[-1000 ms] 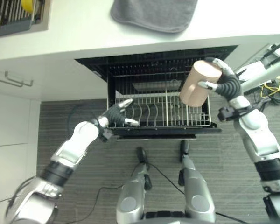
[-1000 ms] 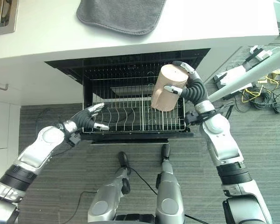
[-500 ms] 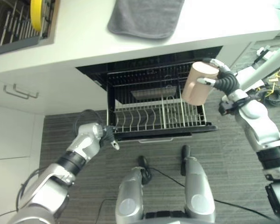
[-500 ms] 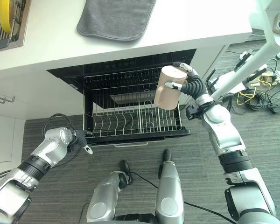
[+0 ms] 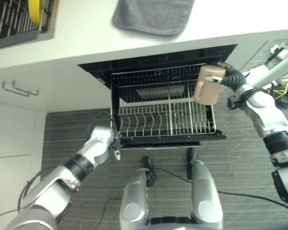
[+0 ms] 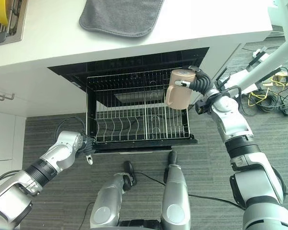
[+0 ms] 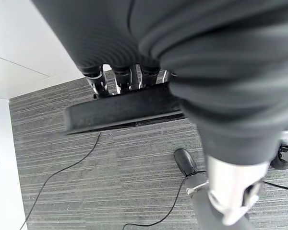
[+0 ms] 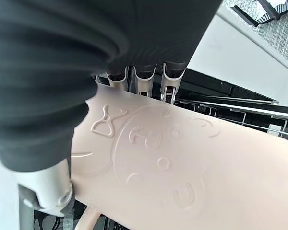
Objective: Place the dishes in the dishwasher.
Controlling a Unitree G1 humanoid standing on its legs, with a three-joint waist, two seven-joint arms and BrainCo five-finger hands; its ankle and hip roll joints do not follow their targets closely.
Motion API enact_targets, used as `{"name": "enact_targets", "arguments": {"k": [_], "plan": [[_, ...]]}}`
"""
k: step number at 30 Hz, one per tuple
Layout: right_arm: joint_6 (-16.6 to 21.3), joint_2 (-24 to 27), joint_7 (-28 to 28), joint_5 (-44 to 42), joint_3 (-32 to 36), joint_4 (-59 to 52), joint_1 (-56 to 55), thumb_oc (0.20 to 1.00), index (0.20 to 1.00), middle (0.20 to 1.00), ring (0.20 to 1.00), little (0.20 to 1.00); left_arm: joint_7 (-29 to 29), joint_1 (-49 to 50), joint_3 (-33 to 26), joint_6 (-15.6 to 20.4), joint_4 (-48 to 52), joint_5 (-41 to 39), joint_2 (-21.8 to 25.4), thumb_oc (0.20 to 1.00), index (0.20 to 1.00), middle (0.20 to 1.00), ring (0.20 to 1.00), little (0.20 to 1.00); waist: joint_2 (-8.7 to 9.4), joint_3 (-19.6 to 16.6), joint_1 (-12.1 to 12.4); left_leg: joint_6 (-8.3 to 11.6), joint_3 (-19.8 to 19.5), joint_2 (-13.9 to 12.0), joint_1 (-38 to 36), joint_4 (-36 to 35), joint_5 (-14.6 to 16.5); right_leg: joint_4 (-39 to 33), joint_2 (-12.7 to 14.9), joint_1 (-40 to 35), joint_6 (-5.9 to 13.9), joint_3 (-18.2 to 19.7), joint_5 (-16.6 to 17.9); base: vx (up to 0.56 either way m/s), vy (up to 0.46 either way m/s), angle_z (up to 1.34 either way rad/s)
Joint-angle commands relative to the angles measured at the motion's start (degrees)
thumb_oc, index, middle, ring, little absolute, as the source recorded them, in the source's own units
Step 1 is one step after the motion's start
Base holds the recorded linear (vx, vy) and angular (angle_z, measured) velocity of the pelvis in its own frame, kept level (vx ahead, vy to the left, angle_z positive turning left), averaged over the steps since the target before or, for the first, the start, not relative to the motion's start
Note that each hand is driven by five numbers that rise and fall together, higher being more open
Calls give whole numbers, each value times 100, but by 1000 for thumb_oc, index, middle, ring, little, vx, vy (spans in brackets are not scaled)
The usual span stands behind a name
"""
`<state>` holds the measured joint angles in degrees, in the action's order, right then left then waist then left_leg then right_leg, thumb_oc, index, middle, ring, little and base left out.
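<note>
Above the rack, cup in right hand.

floor: grey carpet | counter: white | cabinets: white

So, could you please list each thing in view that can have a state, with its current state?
dishwasher: open.
lower rack: pulled out, no dishes seen in it.
cup: held above the rack's right side, not yet set down.
right hand: shut on the cup.
left hand: fingers spread at the rack's front edge.
grey cloth: lying flat on the counter.
</note>
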<state>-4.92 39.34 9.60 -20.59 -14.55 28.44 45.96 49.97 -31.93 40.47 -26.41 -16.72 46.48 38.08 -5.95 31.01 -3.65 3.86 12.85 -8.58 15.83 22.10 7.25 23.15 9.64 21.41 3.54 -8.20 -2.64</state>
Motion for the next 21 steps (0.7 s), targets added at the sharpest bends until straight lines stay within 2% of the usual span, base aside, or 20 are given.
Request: {"name": "enact_targets", "arguments": {"k": [1,9,14,17,21], "plan": [[139,262,-10,132,-1,295,682,200,200,200,200,200,87,1505,438,-18,-270,8,323,1000,1000,1000,1000,1000,107,-122,340,17,-613,147,341,81,-128,298,218,-132,252,-147,-612,0,0,0],[-10,137,-4,213,-403,1284,1030,200,200,200,200,200,-621,1732,565,222,-353,-209,127,1000,1000,1000,1000,1000,-86,-122,480,-10,-646,237,543,166,-135,472,313,88,204,-179,-674,13,24,2],[-157,33,-47,346,-617,1794,1090,200,200,200,200,200,-772,1754,610,305,-302,-460,98,1000,1000,1000,1000,1000,-197,-122,522,-35,-648,276,609,227,-130,600,363,189,176,-161,-708,20,33,2],[-58,20,-11,512,-685,2192,1190,200,200,200,200,200,-811,1734,674,370,-246,-654,102,1000,1000,1000,1000,1000,-260,-122,556,-49,-657,304,659,256,-127,651,386,247,165,-165,-719,5,11,3],[-126,-9,4,642,-803,2557,1424,200,200,200,200,200,-935,1731,746,443,-192,-764,99,1000,1000,1000,1000,1000,-358,-122,600,-61,-669,342,685,237,-147,667,401,284,155,-168,-729,0,8,0]]}}
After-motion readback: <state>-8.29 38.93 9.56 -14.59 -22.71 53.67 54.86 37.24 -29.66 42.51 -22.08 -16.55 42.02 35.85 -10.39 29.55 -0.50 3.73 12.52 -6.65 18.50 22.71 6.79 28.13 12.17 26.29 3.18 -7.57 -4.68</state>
